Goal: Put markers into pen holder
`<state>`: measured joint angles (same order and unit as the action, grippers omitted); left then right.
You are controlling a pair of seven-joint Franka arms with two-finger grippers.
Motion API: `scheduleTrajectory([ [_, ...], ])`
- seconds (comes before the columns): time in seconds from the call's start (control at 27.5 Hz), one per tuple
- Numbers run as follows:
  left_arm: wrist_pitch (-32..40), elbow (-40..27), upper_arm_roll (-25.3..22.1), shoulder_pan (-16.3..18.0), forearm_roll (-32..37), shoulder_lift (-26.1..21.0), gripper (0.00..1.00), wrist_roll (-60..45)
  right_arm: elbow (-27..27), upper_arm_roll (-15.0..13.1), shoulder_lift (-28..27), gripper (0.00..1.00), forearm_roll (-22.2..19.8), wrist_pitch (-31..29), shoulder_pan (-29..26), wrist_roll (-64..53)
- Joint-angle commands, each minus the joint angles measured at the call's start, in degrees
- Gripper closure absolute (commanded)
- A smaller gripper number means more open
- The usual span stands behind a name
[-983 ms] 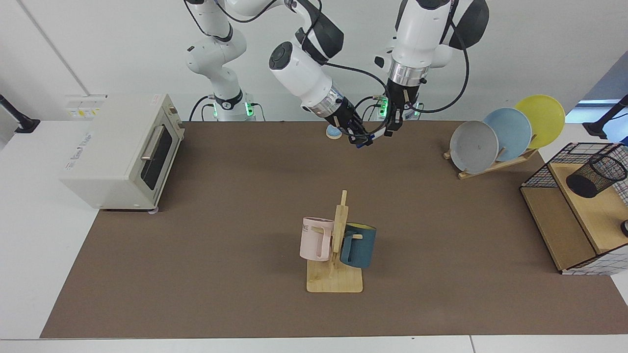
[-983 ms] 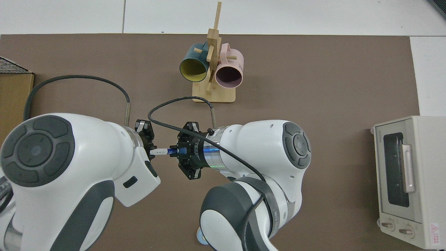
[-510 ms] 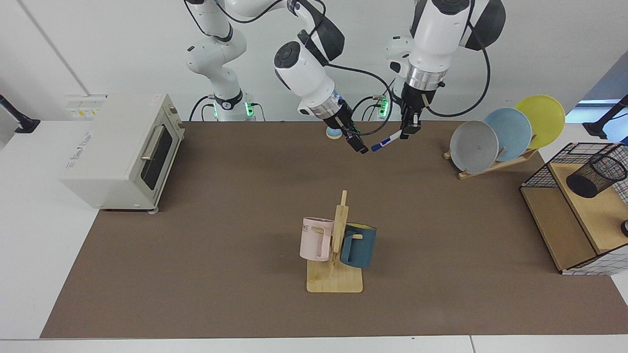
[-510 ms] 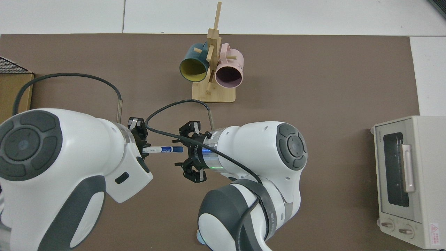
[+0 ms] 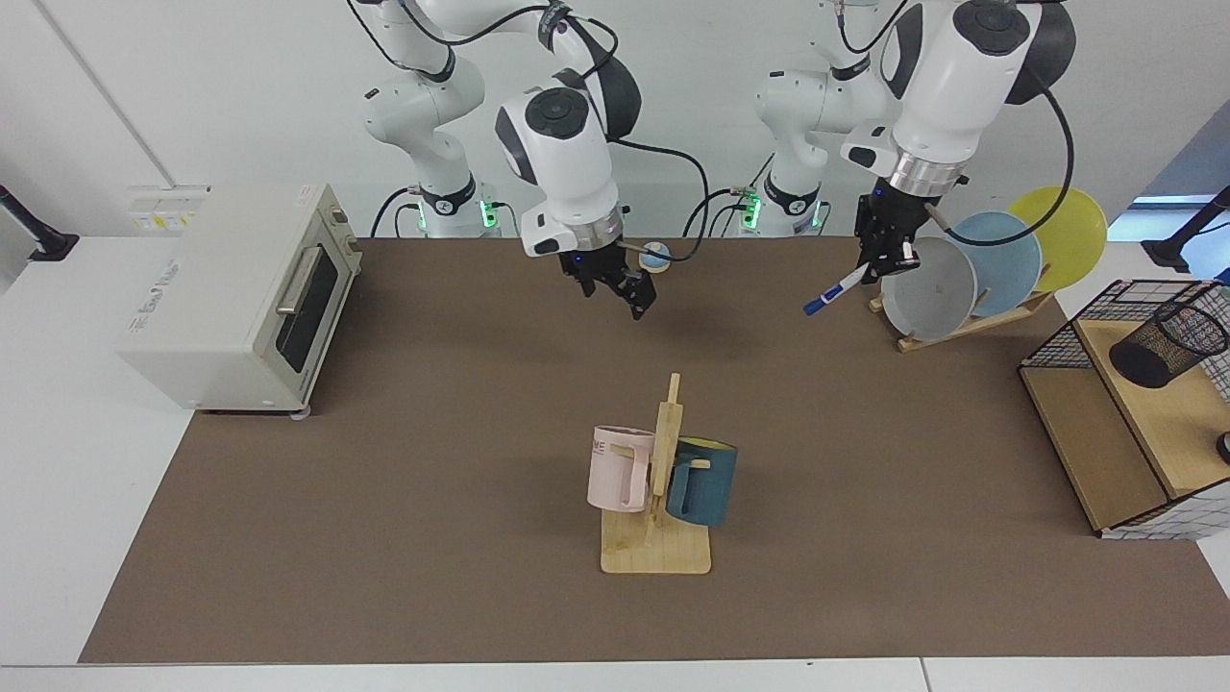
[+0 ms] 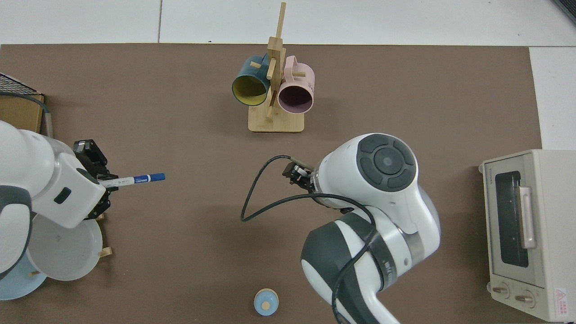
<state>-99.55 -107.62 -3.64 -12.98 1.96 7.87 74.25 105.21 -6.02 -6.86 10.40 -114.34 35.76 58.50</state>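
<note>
Print on the marker (image 6: 135, 179) was unreadable to us; our left gripper (image 5: 879, 258) clamped its white end, blue cap slanting downward. Our right gripper (image 5: 627, 290) hung empty, fingers parted.

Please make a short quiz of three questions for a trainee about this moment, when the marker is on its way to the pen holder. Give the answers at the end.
1. True or false: the marker is held by the right gripper.
2. Where is the pen holder? A) on the brown mat B) on the upper wooden shelf of the wire basket C) on the mug rack
3. Fill in: the left gripper is in front of the ___ plate.

Key
1. False: the left gripper holds it by its white end, with the blue cap pointing down and away; the right gripper hangs above the mat with nothing in it.
2. B; it is tilted there.
3. grey
</note>
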Motion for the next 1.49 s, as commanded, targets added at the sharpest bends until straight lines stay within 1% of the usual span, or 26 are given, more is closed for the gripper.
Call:
scheduleTrajectory([
  [0.0,-0.3,-0.4,-2.3,-0.4,5.7,0.0,1.0,-4.0,2.0,0.6,4.0,0.0,-4.2,5.0,-5.9,-15.6],
  [0.07,-0.5,-0.4,-2.4,-0.3,9.4,0.0,1.0,-3.9,2.0,0.7,5.1,0.0,-4.3,6.1,-8.5,-20.4],
  [0.15,-0.8,-0.2,-3.5,-0.3,12.3,-0.2,1.0,-3.9,2.0,0.7,6.0,0.0,-4.3,7.5,-10.9,-24.1],
  [0.22,-0.7,0.0,-4.6,-0.3,13.4,-0.2,1.0,-3.9,2.0,0.8,6.8,0.0,-4.3,9.1,-12.9,-27.5],
  [0.33,-0.8,0.3,-7.9,-0.3,14.2,-0.3,1.0,-3.9,2.0,0.7,7.5,0.0,-4.3,10.8,-15.5,-33.0],
  [0.4,-1.2,0.7,-9.8,-0.3,16.9,-0.5,1.0,-3.6,2.0,0.6,8.0,0.0,-4.5,11.2,-17.4,-36.8],
  [0.47,-1.3,1.3,-10.4,-0.3,20.4,-0.9,1.0,-3.4,1.8,0.4,8.3,0.0,-5.9,11.5,-19.0,-40.8],
  [0.55,-1.1,2.2,-11.6,-0.3,22.7,-1.4,1.0,-3.3,1.2,0.4,8.7,0.0,-9.1,11.6,-19.9,-45.5],
  [0.62,-1.1,3.4,-13.4,-0.3,24.0,-2.0,1.0,-1.7,0.7,0.4,9.1,0.0,-11.2,11.7,-20.5,-50.1],
  [0.84,-1.2,9.3,-17.5,-0.2,26.4,-5.7,1.0,5.1,-2.6,0.0,9.5,0.0,-11.8,13.3,-23.5,-60.6],
  [0.91,-1.4,10.9,-18.1,-0.2,27.7,-6.8,1.0,7.5,-2.6,0.0,9.6,0.0,-11.5,13.8,-24.5,-63.2],
  [1.02,-2.1,13.0,-18.1,-0.2,32.6,-8.3,1.0,9.0,-2.5,0.2,10.4,0.0,-11.2,13.8,-26.0,-64.1],
  [1.09,-2.2,13.8,-18.1,-0.2,36.4,-8.9,1.0,9.3,-2.3,0.3,10.5,0.0,-11.2,13.9,-26.0,-63.9],
  [1.17,-2.4,14.4,-18.2,-0.2,38.9,-9.3,1.0,10.6,-2.0,0.3,10.6,0.0,-11.1,13.9,-26.1,-63.9],
  [1.24,-3.4,14.8,-18.5,0.1,39.5,-9.7,1.0,13.9,-1.8,0.3,11.0,0.0,-11.0,13.8,-26.2,-63.7],
  [1.35,-5.6,15.4,-20.4,0.6,39.5,-10.7,1.0,17.1,-1.9,0.1,11.1,0.0,-10.9,14.1,-26.3,-63.4],
  [1.46,-6.5,15.8,-21.7,0.7,39.6,-10.9,1.0,18.8,-2.5,0.1,11.5,0.0,-10.7,16.1,-26.7,-63.4],
])
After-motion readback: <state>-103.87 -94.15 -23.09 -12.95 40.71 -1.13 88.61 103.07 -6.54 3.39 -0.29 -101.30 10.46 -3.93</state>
